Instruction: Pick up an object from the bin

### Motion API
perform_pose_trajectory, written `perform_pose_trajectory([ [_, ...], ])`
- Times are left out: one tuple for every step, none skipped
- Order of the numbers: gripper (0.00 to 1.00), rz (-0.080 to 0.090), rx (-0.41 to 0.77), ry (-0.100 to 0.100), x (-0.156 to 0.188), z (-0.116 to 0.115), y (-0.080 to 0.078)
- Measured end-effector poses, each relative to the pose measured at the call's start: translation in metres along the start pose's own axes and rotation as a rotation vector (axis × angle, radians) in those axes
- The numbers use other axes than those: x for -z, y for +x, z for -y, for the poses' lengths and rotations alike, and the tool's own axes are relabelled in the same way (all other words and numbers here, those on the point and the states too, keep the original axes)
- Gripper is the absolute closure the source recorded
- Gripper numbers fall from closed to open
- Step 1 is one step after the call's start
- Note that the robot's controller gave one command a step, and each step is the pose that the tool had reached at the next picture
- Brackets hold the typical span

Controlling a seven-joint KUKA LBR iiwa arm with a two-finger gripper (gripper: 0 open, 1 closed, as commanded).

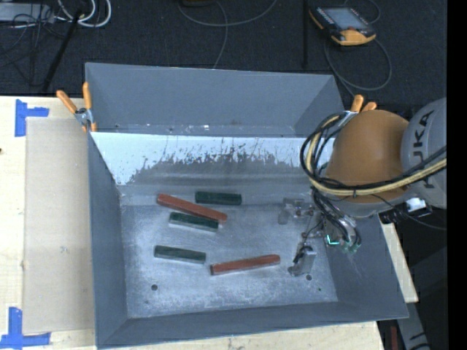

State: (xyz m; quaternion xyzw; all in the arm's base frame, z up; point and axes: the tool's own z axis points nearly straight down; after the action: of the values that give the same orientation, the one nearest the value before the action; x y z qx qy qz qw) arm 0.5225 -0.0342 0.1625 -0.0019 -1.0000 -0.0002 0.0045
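Note:
My gripper [300, 262] hangs low over the right part of the bin floor, its fingertips close to the floor with nothing visible between them. Just to its left lies a reddish-brown flat stick [245, 265], tilted slightly, its right end a short way from the fingers. Further left a dark green bar [179, 254] rests on the floor.
Toward the back of the floor lie another reddish-brown stick [192, 208], a dark green bar [194, 222] under its front side and a third green bar [218, 197] behind it. The arm's orange cover and cables hang over the bin's right side.

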Motion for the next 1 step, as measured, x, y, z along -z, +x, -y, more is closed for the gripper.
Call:
perform_pose_trajectory([
  [0.0, 0.002, 0.014, 0.0, -0.0972, -0.0142, -0.019],
])
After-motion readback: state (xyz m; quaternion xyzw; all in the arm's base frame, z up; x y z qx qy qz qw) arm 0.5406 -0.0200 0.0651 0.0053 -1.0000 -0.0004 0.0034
